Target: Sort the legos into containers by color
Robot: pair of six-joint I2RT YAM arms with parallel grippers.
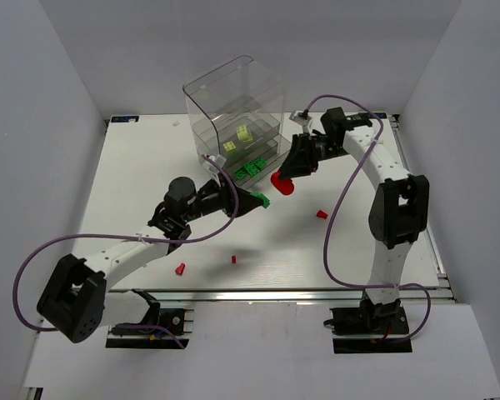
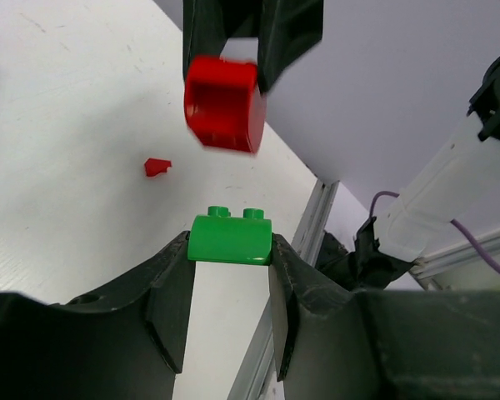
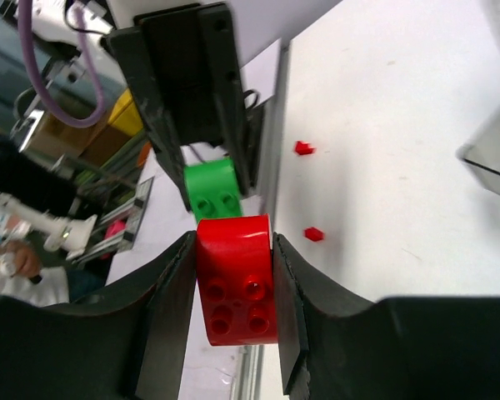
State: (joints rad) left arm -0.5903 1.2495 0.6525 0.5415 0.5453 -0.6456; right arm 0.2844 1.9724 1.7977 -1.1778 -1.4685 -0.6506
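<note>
My left gripper (image 1: 258, 201) (image 2: 230, 250) is shut on a dark green lego (image 2: 231, 238) (image 1: 262, 200), held above the table in front of the containers. My right gripper (image 1: 285, 181) (image 3: 233, 279) is shut on a red lego (image 3: 235, 277) (image 1: 282, 184) (image 2: 223, 103), held just right of the green one. The green lego also shows in the right wrist view (image 3: 212, 191). The clear stacked containers (image 1: 235, 108) under a tall hood stand at the back; one drawer holds pale yellow-green legos (image 1: 239, 139), a lower one dark green legos (image 1: 252, 171).
Small red legos lie loose on the white table: one right of centre (image 1: 322, 214), one at the front centre (image 1: 233, 259), one at the front left (image 1: 180, 269). Purple cables loop over both arms. The table's metal edge (image 2: 317, 218) runs along the front, by the arm bases.
</note>
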